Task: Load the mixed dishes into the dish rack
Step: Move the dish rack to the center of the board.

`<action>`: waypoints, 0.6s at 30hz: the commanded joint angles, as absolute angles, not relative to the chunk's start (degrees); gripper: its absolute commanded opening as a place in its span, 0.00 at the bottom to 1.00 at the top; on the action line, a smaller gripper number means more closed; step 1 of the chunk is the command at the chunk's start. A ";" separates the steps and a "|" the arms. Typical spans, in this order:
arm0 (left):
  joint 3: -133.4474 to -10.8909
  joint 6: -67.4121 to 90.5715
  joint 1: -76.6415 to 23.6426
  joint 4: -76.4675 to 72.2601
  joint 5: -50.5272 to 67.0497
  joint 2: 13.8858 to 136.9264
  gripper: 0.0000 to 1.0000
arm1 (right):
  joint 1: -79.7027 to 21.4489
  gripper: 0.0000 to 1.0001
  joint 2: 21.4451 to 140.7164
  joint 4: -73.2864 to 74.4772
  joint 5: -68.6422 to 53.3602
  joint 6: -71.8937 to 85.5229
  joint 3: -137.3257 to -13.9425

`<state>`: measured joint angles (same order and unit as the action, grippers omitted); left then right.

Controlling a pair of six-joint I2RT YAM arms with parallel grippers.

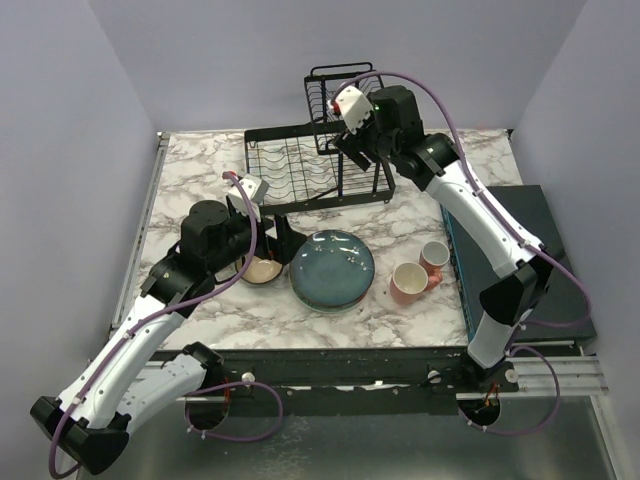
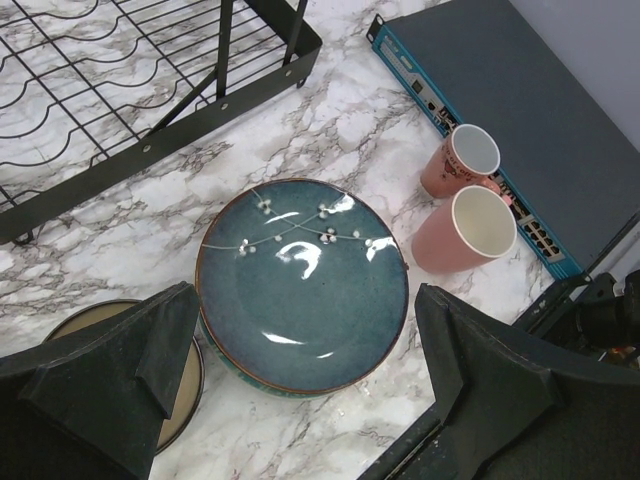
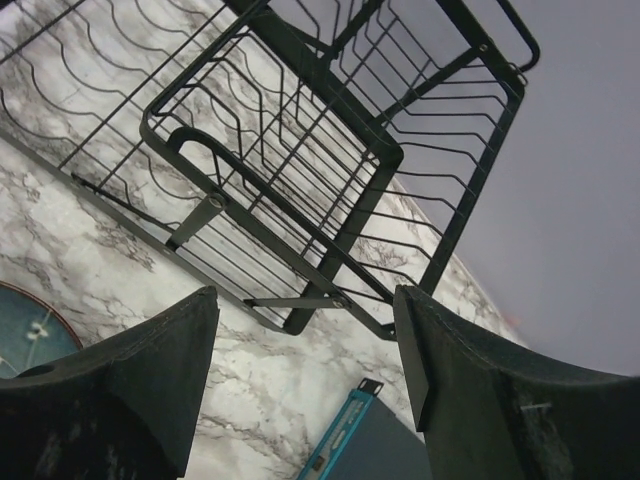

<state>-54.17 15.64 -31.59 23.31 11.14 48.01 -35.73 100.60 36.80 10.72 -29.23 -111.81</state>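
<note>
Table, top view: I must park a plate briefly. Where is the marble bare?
Bare marble lies left of the dish rack, at the table's left edge, and in front of the plates. Crowded: bowl, plates and mugs in a row.

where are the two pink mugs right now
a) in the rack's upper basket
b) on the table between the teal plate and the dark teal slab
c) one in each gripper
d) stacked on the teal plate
b: the nearer pink mug and the farther pink mug sit on the marble table, with the teal plate on one side and the dark teal slab on the other.
</note>
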 commanded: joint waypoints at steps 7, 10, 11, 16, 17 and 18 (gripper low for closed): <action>-53.44 15.77 -31.43 23.16 12.92 47.28 0.99 | -31.92 0.76 106.41 38.11 -1.31 -41.41 -114.20; -53.44 15.73 -31.38 23.13 12.84 47.14 0.99 | -31.30 0.76 107.28 37.68 -1.88 -42.59 -114.76; -53.44 15.65 -31.38 23.13 12.77 47.07 0.99 | -31.14 0.76 107.63 37.71 -2.09 -42.98 -114.95; -53.35 15.66 -31.44 23.15 12.61 46.86 0.99 | -30.20 0.77 108.88 37.29 -3.44 -43.56 -115.99; -53.35 15.64 -31.40 23.19 12.65 46.85 0.99 | -29.97 0.77 109.17 37.33 -3.89 -43.53 -116.14; -53.35 15.65 -31.39 23.16 12.74 46.89 0.99 | -29.88 0.77 109.48 37.52 -4.05 -43.52 -116.27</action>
<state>-54.17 15.64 -31.59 23.31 11.35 47.77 -30.59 107.44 37.30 -1.17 -42.04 -114.15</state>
